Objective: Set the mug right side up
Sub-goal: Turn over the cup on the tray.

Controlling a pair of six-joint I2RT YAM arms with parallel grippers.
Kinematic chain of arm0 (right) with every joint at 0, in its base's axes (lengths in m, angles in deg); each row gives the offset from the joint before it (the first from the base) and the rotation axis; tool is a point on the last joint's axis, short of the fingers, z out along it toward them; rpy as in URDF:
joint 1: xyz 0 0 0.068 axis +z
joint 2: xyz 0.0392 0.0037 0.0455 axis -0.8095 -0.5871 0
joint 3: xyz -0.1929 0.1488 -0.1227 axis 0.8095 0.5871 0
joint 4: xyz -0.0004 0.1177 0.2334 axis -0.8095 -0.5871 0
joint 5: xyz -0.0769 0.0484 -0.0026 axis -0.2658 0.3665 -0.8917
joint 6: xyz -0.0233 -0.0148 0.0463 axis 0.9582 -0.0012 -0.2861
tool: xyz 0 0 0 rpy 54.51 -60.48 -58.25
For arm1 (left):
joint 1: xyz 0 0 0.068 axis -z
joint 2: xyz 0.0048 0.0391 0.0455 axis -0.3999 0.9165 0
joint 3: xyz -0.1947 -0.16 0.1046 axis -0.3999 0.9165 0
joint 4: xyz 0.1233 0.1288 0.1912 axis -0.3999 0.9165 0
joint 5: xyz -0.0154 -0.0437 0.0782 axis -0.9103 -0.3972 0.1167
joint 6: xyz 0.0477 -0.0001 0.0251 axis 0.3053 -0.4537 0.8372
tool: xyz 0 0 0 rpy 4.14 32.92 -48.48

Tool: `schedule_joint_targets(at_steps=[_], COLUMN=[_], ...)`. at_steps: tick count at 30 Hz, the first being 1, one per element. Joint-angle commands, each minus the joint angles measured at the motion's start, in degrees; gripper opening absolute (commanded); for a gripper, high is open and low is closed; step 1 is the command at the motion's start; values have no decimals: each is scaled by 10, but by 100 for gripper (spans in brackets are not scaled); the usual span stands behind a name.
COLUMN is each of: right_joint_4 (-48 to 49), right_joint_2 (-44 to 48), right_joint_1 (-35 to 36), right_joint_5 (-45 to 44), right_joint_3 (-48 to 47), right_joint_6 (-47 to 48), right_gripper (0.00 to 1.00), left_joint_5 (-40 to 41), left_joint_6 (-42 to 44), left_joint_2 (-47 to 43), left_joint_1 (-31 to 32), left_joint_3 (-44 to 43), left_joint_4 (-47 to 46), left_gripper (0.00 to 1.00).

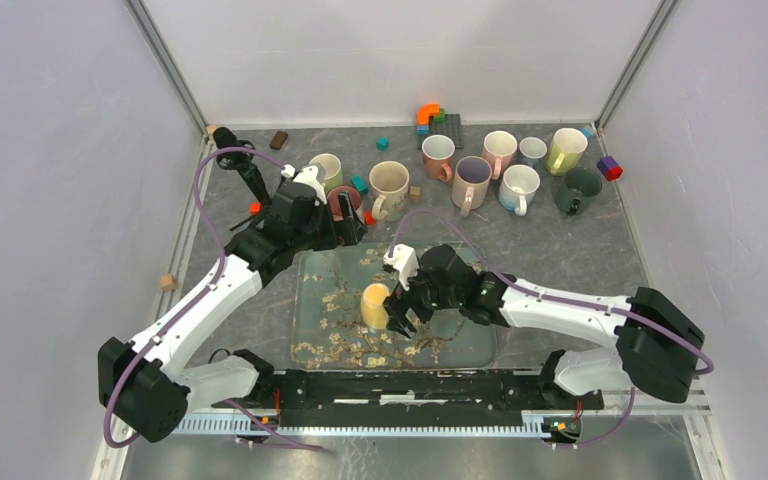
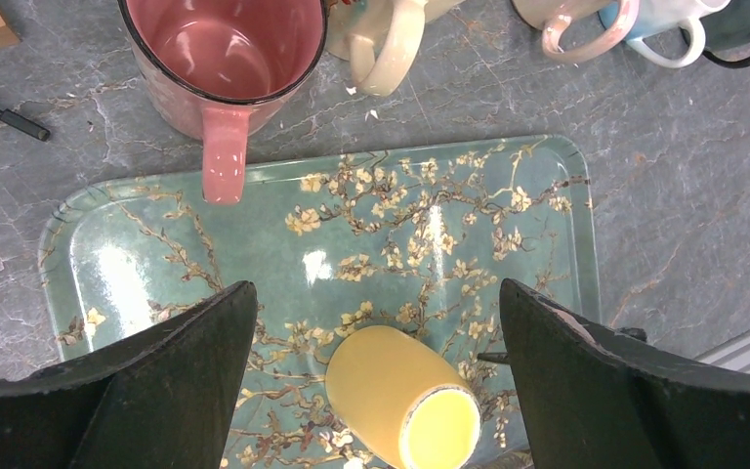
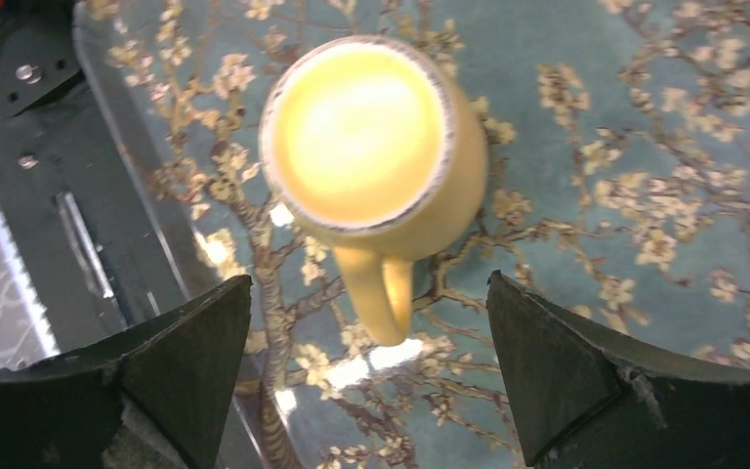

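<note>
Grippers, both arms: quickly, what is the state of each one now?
Left gripper: open, holding nothing.
Right gripper: open, close to the yellow ceramic mug, holding nothing.

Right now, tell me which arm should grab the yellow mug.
Right. The right gripper hangs open over the yellow mug on the tray, handle facing the gap between its fingers. The left gripper sits at the tray's far edge, by the pink mug.

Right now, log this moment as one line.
yellow mug: base up on tray | right gripper: open, close to mug | left gripper: open, holding nothing | task: not done
</note>
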Motion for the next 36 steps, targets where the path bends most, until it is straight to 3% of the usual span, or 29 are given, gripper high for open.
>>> schedule_joint_targets(at_steps=[1,10,17,27,36], right_joint_4=[-35,-68,-68,-74,-77], right_joint_2=[-21,-67,-87,-110,-117], right_joint_1=[12,38,47,55,56], right_joint_5=[-87,-133,-130,-138,-157], right_joint_3=[-52,-89,-99,-110,-111], right_joint_6=[2,34,38,39,36], right_gripper=[93,79,59,49,31], left_joint_5=[-8,-8,-6,-5,-5], left_joint_6=[8,10,10,9,7], left_joint_2=[-13,-28,-41,-46,-52], left_joint_1=[-3,-3,-3,-3,-3], left_joint_3=[-10,-13,-16,-19,-19], left_joint_4=[-3,15,28,35,35], left_gripper=[99,100,100,100,100])
